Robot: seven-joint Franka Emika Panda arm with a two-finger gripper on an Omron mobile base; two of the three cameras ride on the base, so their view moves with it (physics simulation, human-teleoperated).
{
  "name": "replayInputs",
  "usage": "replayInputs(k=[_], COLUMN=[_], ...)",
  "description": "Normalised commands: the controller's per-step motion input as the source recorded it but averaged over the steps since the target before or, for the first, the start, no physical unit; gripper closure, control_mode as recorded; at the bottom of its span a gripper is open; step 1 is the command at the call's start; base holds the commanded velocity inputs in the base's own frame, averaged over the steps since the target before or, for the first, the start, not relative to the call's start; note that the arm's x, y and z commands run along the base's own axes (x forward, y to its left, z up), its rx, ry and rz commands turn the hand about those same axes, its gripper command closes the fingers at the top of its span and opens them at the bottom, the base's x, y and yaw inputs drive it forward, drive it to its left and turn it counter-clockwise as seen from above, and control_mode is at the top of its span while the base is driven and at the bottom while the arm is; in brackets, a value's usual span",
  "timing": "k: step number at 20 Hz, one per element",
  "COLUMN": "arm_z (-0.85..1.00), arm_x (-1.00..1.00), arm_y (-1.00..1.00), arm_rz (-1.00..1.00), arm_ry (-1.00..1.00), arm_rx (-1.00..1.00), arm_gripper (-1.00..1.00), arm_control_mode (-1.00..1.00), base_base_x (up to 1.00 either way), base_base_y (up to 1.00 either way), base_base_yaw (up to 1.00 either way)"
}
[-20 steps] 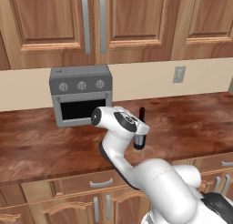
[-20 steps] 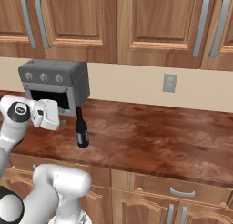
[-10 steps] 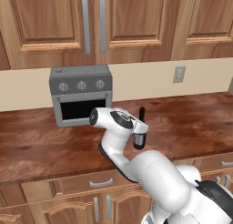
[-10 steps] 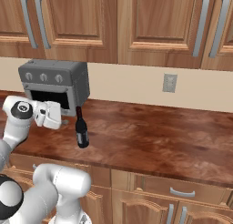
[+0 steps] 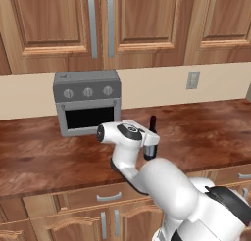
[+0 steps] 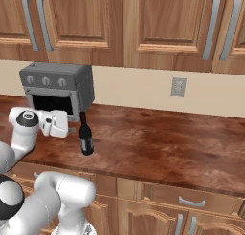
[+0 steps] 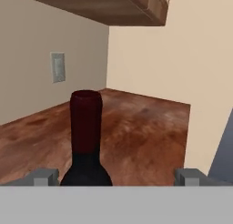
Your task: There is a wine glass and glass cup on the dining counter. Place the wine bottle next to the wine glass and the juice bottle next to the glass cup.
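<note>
You see the slim dark wine bottle point(image 7: 86, 141) with its red top standing upright just ahead of the gripper point(image 7: 116, 176), between its wide-apart fingers point(image 7: 44, 176), nearer one finger.

Arm point(image 5: 128, 156) level, jaws wide apart

Even, diffuse rendered light, moderately bright. Faint soft shadows under cabinets point(image 5: 98, 19). No glare. My hand view soft, slightly blurred; base views sharper. No edge distortion.
</note>
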Motion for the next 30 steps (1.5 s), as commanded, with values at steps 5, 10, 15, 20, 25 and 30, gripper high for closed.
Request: replayInputs(k=[5, 10, 15, 20, 25, 30], arm_z=[-0.13, -0.11, -0.12, -0.10, -0.09, -0.10], arm_x=[0.17, 0.19, 0.20, 0.19, 0.13, 0.09], arm_y=[-0.08, -0.06, -0.08, -0.04, 0.00, -0.03], arm_rz=[0.00, 0.00, 0.00, 0.00, 0.00, 0.00], arm_ry=[0.00, 0.00, 0.00, 0.00, 0.00, 0.00], arm_rx=[-0.04, -0.04, -0.04, -0.03, -0.07, -0.05], arm_gripper=[-1.00, -1.00, -1.00, -1.00, -1.00, -1.00], arm_control_mode=[-1.00, -1.00, -1.00, -1.00, -1.00, -1.00], base_base_x=[0.00, 0.00, 0.00, 0.00, 0.00, 0.00], base_base_y=[0.00, 0.00, 0.00, 0.00, 0.00, 0.00], base_base_yaw=[0.00, 0.00, 0.00, 0.00, 0.00, 0.00])
